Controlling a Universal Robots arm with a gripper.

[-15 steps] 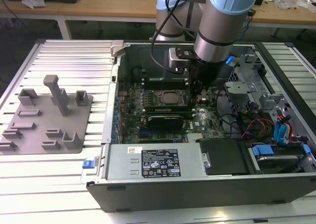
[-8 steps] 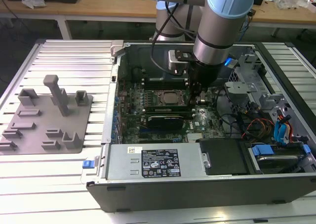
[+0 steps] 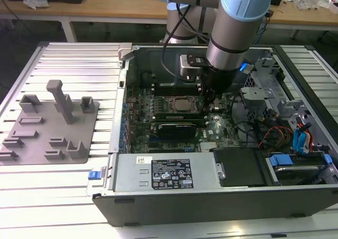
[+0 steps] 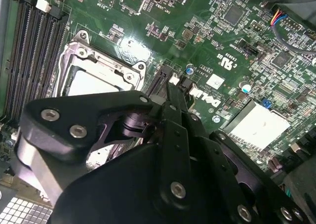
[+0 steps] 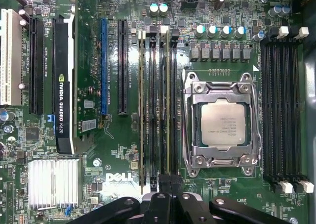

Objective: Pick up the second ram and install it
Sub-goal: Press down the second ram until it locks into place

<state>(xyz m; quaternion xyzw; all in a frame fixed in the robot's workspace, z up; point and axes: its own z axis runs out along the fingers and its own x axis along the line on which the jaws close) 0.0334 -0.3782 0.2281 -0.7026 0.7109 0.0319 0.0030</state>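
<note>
The gripper hung inside an open computer case, fingers together over memory sticks seated at nine o'clock from the processor.

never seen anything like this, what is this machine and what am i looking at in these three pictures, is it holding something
It is a robot arm working inside an opened desktop computer case that lies on a slatted table. The exterior view looks at the whole scene from off the arm. Both wrist views come from cameras riding on the arm, looking down past the black gripper at the green motherboard.

On it you see the silver processor in its metal socket, with long memory slots on either side. Thin memory sticks already stand in the slots beside the socket. The gripper hovers by the end of these slots. It holds nothing. A gray holder plate lies on the table beside the case.
</note>
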